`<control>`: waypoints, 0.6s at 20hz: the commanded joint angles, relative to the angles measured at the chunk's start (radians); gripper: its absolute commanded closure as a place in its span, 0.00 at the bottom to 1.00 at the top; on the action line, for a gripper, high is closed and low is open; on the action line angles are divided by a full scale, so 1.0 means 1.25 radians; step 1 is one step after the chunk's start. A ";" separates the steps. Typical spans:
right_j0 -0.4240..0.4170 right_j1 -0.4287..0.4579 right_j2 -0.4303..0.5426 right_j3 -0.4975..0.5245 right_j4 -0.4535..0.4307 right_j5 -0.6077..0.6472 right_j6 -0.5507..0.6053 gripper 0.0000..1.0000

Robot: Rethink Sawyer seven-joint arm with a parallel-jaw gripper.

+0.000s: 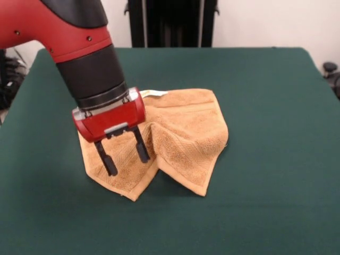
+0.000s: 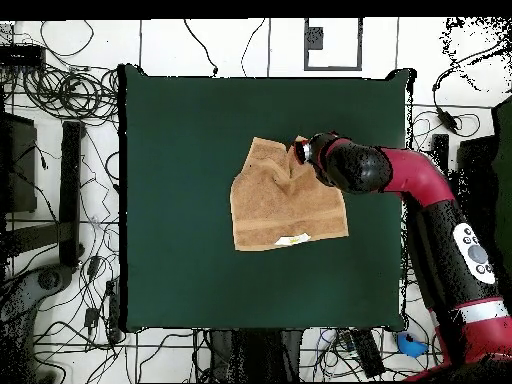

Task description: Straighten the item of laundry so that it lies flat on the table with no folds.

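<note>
The tan-orange towel (image 1: 183, 130) lies crumpled near the middle of the dark green table (image 1: 265, 74). A raised fold runs down its centre, and its near edge ends in two pointed corners. Its white tag (image 1: 153, 94) shows at the far edge. My gripper (image 1: 126, 158) is open and points down over the towel's left part, fingertips (image 1: 109, 166) at or just above the cloth. In the overhead view the towel (image 2: 275, 205) lies right of the table's (image 2: 180, 150) centre, with the tag (image 2: 293, 239) on its lower edge and the gripper (image 2: 301, 153) over its upper right corner.
The red and black arm (image 2: 400, 172) reaches in from the right edge of the table in the overhead view. Cables and dark equipment (image 2: 70, 170) lie on the floor round the table. The black pedestal (image 1: 172, 21) stands behind the table's far edge.
</note>
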 commanded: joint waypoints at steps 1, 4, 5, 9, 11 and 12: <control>0.035 0.057 0.058 -0.032 -0.044 0.020 -0.338 0.00; 0.031 0.054 0.058 0.004 -0.045 -0.011 -0.310 0.00; 0.033 0.047 0.056 0.017 -0.043 -0.016 -0.294 0.00; 0.046 0.042 0.046 0.018 -0.039 -0.016 -0.268 0.00; 0.051 0.056 0.045 0.008 -0.039 -0.011 -0.275 0.00; 0.052 0.061 0.046 0.003 -0.038 -0.008 -0.279 0.00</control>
